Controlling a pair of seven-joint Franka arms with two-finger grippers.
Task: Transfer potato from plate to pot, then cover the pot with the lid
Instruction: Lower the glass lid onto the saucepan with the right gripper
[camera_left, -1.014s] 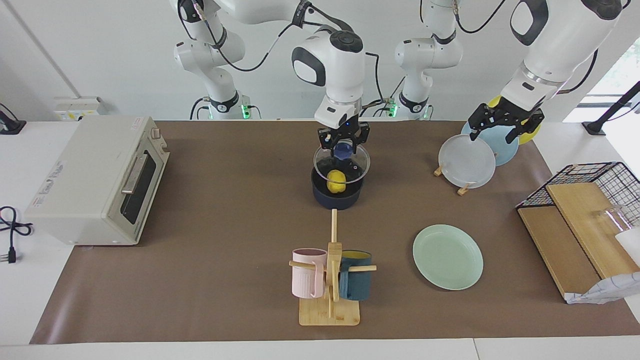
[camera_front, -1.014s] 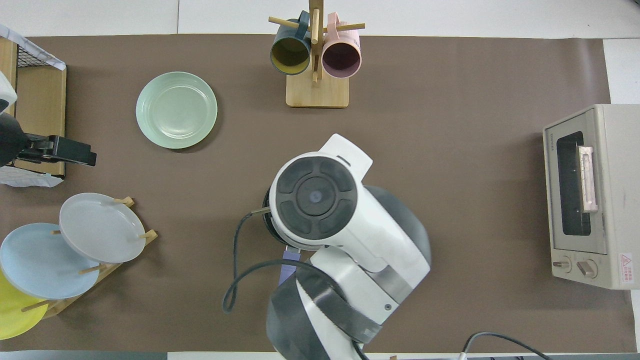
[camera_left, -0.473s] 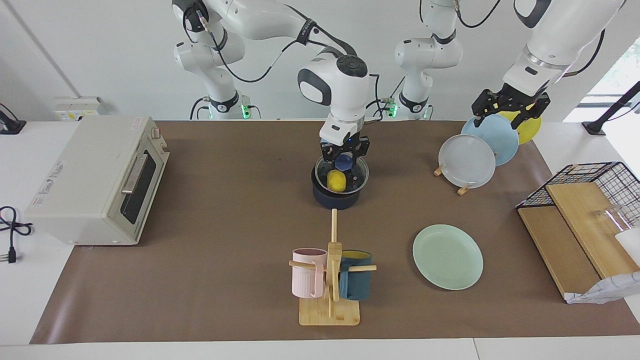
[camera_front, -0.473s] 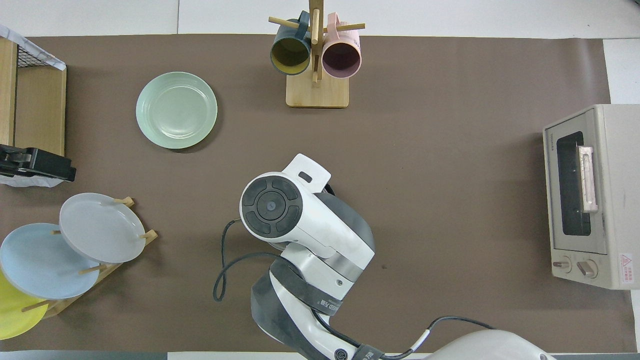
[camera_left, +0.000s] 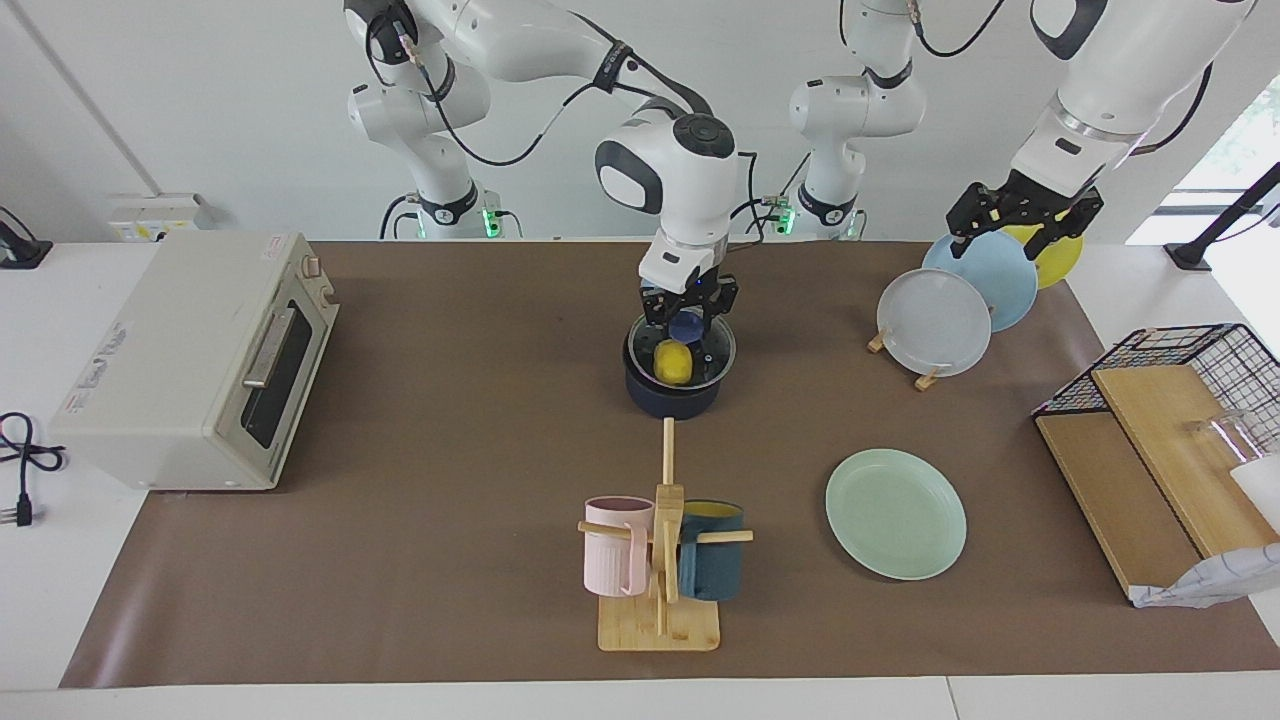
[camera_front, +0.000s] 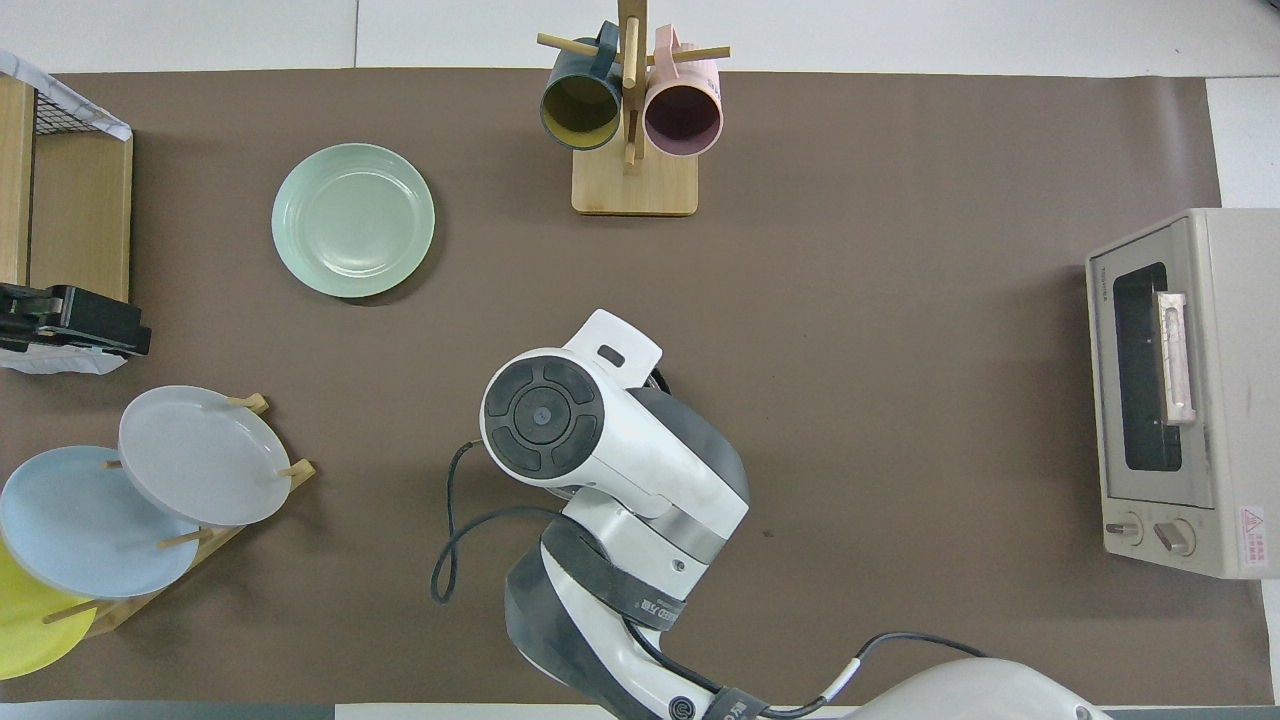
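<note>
Altogether one potato (camera_left: 673, 362), one pot (camera_left: 672, 392).

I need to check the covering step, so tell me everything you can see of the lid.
The lid is a round clear glass disc with a metal rim and a blue knob at its centre. It lies about level on the dark pot; the yellow potato shows through it. The right end effector is shut on its knob. The overhead view hides it under the arm.
</note>
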